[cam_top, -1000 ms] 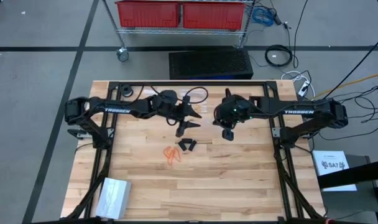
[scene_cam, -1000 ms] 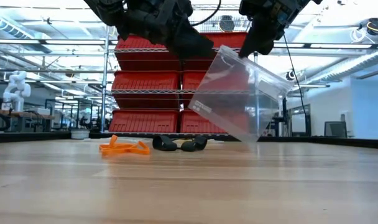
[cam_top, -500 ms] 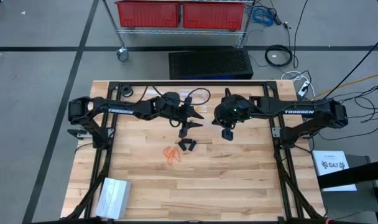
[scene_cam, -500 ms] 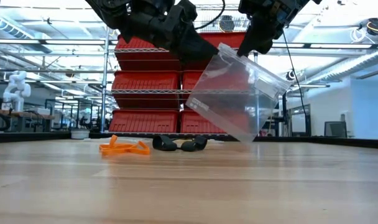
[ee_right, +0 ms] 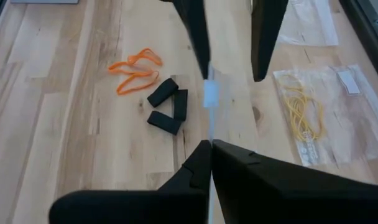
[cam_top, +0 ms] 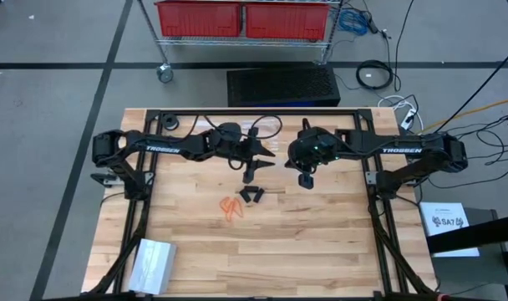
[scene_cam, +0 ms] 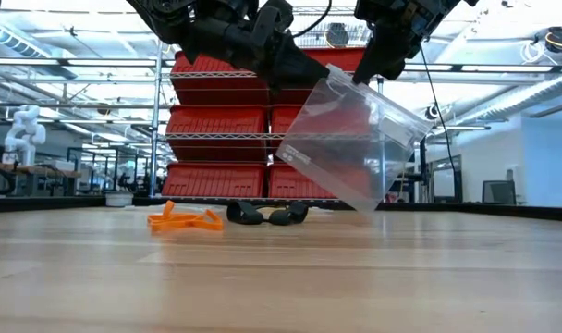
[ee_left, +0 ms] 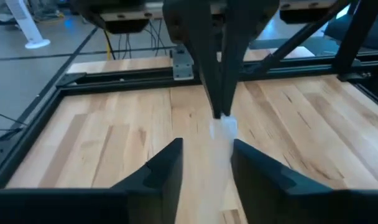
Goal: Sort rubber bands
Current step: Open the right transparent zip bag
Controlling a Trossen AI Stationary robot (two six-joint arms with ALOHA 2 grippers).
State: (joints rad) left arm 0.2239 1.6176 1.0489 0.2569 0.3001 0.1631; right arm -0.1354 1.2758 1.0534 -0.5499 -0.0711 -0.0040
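Note:
My right gripper (cam_top: 307, 178) hangs over the middle of the table, shut on a clear plastic bag (scene_cam: 355, 139). My left gripper (cam_top: 256, 167) is open and level with the bag's upper end. In the right wrist view its two fingers (ee_right: 195, 34) stand on either side of the bag's top edge. Orange rubber bands (cam_top: 231, 206) and black rubber bands (cam_top: 252, 196) lie flat on the wood below the left gripper, and also show in the right wrist view: orange (ee_right: 134, 70), black (ee_right: 167, 106). Pale yellow bands (ee_right: 298, 109) lie inside another clear bag flat on the table. My right gripper pinches the clear bag's top edge (ee_right: 211, 93) between its two shut fingers, coming from above. The bag hangs tilted below the gripper, lifted clear of the table, with its lower corner (scene_cam: 360, 205) just above the wood. My left gripper: I cannot tell whether its open fingers touch the bag's edge.
A white box lies at the near left corner of the table. Another flat clear bag (ee_right: 307, 22) lies beyond the one with yellow bands. The black frame rails (cam_top: 262, 111) border the table. Bare wood stretches across the near half.
My left gripper has moved a little toward the table's right, closer to the bag's upper corner, staying open. The bag and my right gripper have kept still.

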